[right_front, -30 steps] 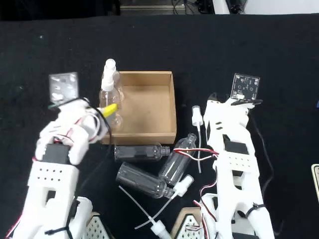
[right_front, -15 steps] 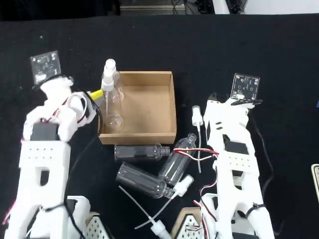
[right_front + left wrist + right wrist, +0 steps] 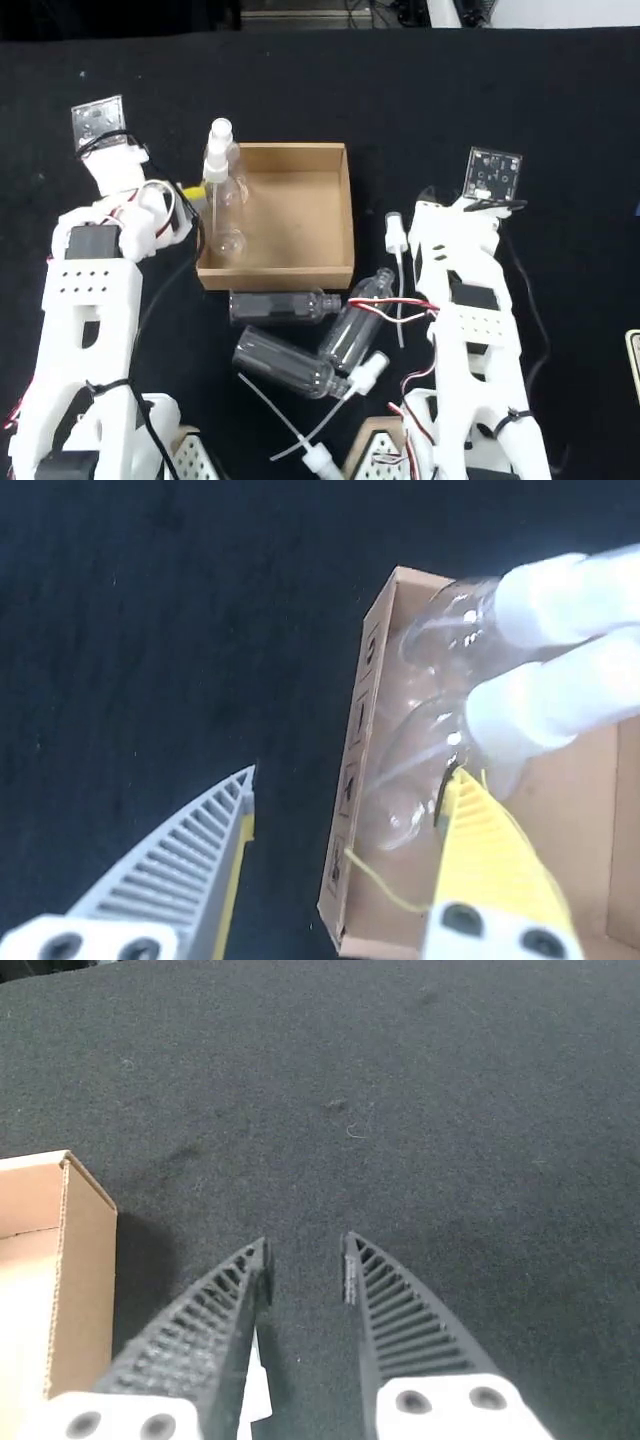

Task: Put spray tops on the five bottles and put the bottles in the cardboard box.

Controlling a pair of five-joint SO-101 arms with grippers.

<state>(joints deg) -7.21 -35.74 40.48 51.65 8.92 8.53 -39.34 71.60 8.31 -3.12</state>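
Two clear bottles with white spray tops (image 3: 222,190) (image 3: 470,690) stand against the left wall of the cardboard box (image 3: 300,215). My left gripper (image 3: 186,192) (image 3: 350,775) is open and straddles that wall, its yellow finger (image 3: 490,870) touching a bottle. Three uncapped bottles (image 3: 278,305) (image 3: 355,322) (image 3: 285,362) lie in front of the box. My right gripper (image 3: 428,200) (image 3: 305,1250) hangs open over bare cloth to the right of the box, with a loose spray top (image 3: 397,235) (image 3: 258,1390) beside it.
Two more loose spray tops (image 3: 368,370) (image 3: 322,460) with long tubes lie near the front edge between the arm bases. The box's right half (image 3: 320,210) holds nothing. Black cloth (image 3: 420,100) covers the table behind the box.
My left gripper has drawn back to the left, over the box wall. The right arm has not moved.
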